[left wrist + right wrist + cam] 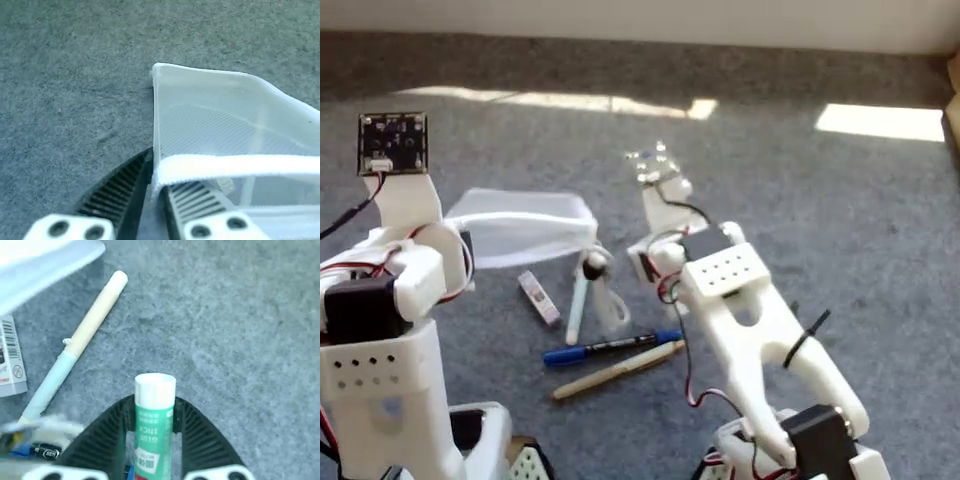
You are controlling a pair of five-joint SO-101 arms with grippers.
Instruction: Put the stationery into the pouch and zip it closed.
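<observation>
On the grey bench (800, 210), near the left centre of the high view, you have the white mesh pouch (525, 225) lying open, with its mouth turned toward the lower left. Your left claw (154, 172) is clamped on the pouch's white zipper band at one corner, and the mesh wall rises from that grip in the left wrist view. Your right claw (155, 402) is closed around a glue stick (154, 430) with a green body and a white cap. The cap points up the frame in the right wrist view, and the stick has a printed label down its side. Just below the pouch in the high view you'll see a small flat box (538, 297), which carries a barcode and fine print in the right wrist view. A pastel pen (578, 305) with a cream cap and a pale blue barrel lies just right of the box. Lower, at centre frame, a blue marker (610, 348) with a black band lies almost level. A beige pen (620, 370) lies just below it, slanting the same way. All four of these rest on the bench outside the pouch.
</observation>
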